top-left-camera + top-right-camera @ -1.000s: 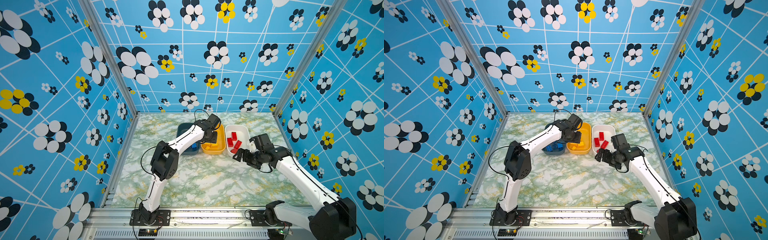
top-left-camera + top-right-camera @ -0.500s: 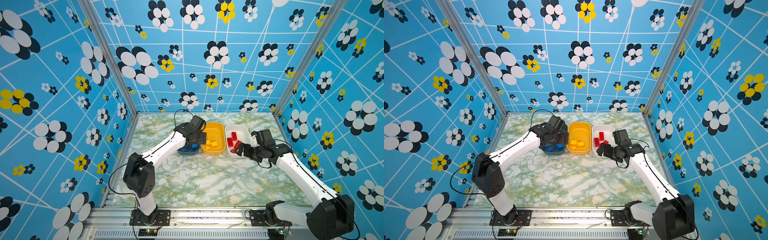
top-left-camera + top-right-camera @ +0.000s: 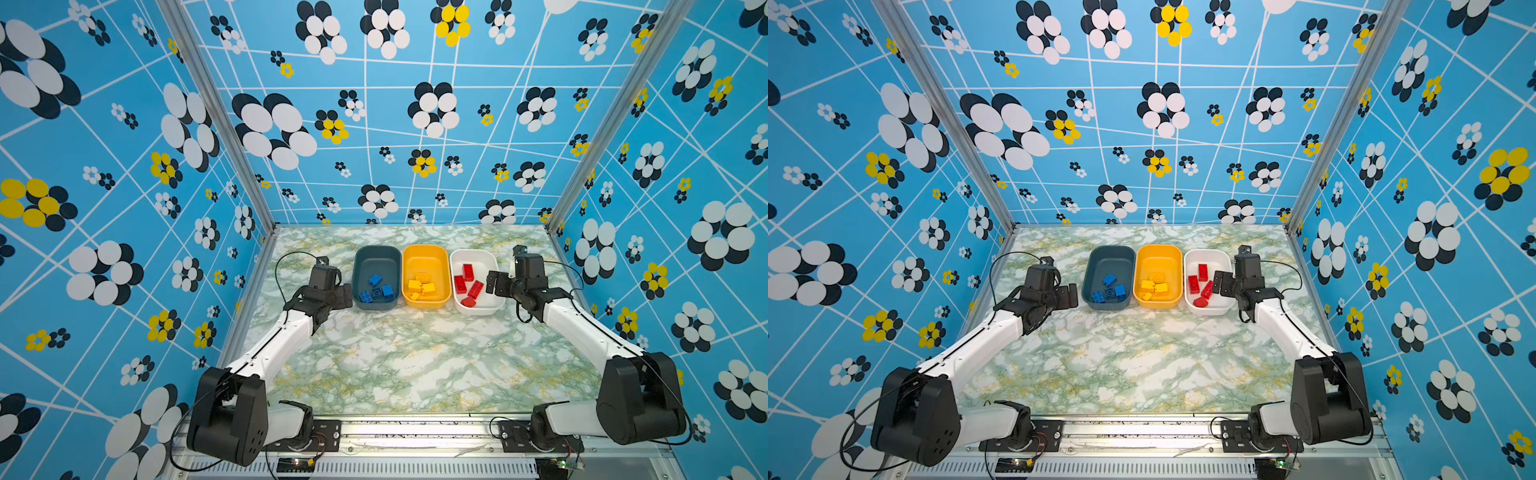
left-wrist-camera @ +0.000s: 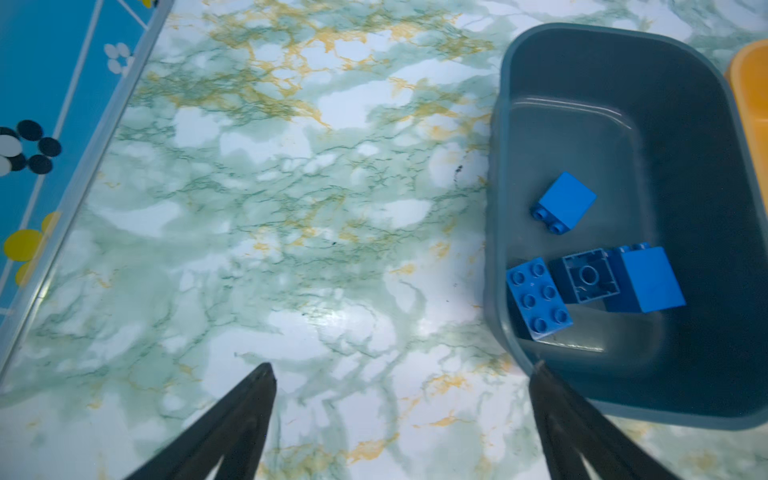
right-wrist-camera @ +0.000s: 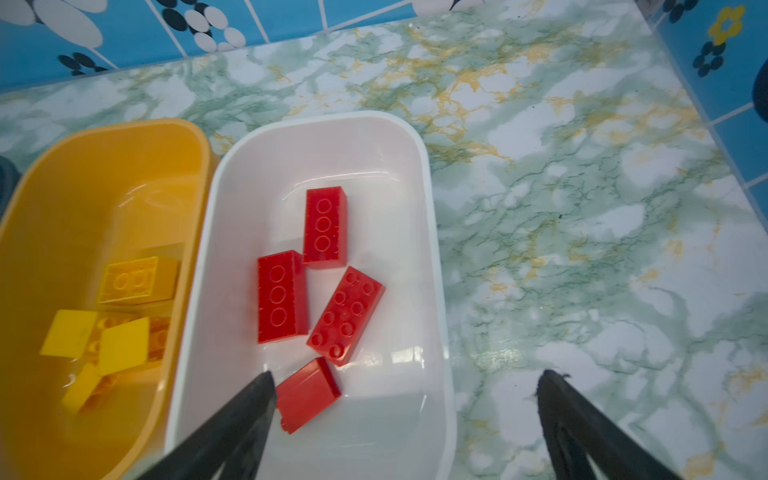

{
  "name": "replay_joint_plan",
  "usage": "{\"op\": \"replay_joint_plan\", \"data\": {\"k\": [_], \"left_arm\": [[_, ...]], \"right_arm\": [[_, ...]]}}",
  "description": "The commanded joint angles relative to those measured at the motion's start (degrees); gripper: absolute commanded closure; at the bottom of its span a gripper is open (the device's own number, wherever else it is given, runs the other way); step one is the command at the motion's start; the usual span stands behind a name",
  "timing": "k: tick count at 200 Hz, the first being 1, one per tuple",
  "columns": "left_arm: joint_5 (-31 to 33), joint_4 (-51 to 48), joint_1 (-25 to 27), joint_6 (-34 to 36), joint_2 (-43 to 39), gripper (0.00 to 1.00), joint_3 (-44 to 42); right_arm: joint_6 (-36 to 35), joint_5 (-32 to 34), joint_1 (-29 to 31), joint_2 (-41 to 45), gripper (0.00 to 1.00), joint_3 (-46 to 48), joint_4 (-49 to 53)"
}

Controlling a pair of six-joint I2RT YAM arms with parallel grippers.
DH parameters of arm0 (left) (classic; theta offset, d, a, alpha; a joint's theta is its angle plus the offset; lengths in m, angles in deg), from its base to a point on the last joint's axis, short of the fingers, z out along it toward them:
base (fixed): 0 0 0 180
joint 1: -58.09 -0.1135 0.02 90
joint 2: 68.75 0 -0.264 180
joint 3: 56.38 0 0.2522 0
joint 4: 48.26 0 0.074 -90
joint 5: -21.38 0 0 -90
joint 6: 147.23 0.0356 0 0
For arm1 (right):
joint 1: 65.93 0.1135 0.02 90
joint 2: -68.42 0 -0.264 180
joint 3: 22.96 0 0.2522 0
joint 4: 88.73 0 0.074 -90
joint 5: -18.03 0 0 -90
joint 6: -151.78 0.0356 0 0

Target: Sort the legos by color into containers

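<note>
Three containers stand in a row at the back: a teal tub with several blue legos, a yellow tub with yellow legos, and a white tub with red legos. My left gripper hovers just left of the teal tub, open and empty. My right gripper is open and empty at the white tub's right rim. In the right wrist view one of its fingers lies over the tub beside a red brick.
Patterned blue walls close in the marble table on three sides, with metal posts at the back corners. No loose bricks show on the tabletop. Both arm bases sit on the front rail.
My left gripper has pulled back from over the yellow tub to the left of the teal tub, jaws spreading wider. My right gripper shifted from the white tub's near side to its right rim.
</note>
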Motion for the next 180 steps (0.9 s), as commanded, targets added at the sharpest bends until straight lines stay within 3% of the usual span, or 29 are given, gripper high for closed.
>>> {"op": "replay_joint_plan", "data": {"k": [1,49,73,108,153,180], "left_arm": [[-0.6,12.1,-4.0,6.1,-4.1,0.04,-5.6],[-3.7,30.7,-10.5,11.3,-7.3,0.04,-19.0],[-5.5,40.0,-12.0,11.7,-3.8,0.05,-21.4],[-10.6,50.1,-12.9,10.8,3.2,0.07,-22.4],[-11.5,64.4,-12.8,9.6,12.8,0.07,-23.8],[-11.1,64.4,-12.5,9.7,13.6,0.06,-23.4]], "right_arm": [[-5.9,4.9,-0.8,0.1,0.01,5.6,-14.8],[-8.4,6.0,-5.6,0.3,0.01,18.7,-34.5],[-8.9,6.2,-6.1,-1.0,0.01,23.0,-43.3],[-8.8,5.5,-6.1,-0.4,0.01,22.7,-42.0],[-7.7,6.5,-6.1,-0.3,0.01,24.2,-45.3],[-7.3,7.2,-6.1,-0.9,0.01,24.5,-46.3]]}}
